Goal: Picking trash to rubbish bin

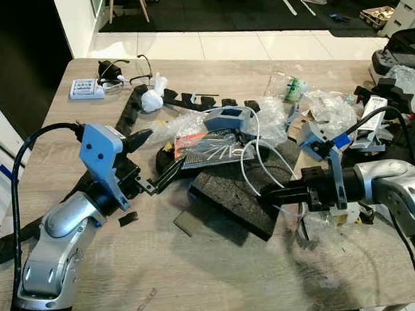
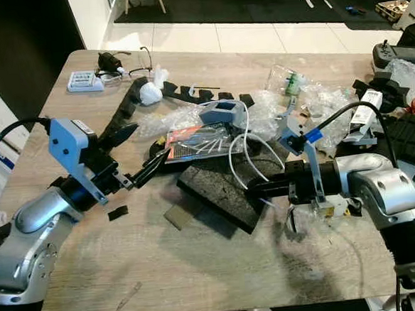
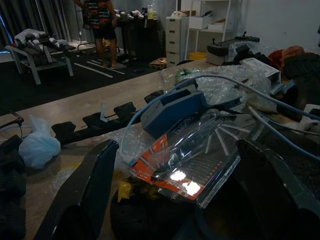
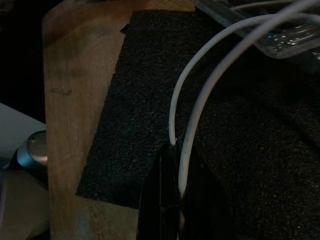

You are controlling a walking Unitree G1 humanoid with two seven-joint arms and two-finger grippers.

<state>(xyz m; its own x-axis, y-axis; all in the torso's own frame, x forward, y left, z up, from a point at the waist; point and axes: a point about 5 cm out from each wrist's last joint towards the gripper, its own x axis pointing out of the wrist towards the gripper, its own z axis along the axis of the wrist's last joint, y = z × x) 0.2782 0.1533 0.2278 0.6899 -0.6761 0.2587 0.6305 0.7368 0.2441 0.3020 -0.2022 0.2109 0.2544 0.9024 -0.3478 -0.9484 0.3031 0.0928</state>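
Fingers of the right gripper [image 1: 267, 191] pinch a white cable [image 1: 252, 168] over black foam [image 1: 242, 189]; left gripper [image 1: 154, 159] fingers spread wide beside clear plastic packaging [image 1: 210, 145].

Wooden table [image 1: 223, 282] occupying the foreground. White tiled floor [image 1: 207, 45] running along at 12 o'clock, black mat [image 1: 204, 6] lying beyond it. White drawer unit [image 3: 172, 32] and shelving [image 3: 212, 20] standing against a pale wall [image 3: 280, 22]. Dim light prevailing.

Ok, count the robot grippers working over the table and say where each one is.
2. The left gripper is open beside the clear plastic packet. The right gripper is shut on the white cable above the black foam slab.
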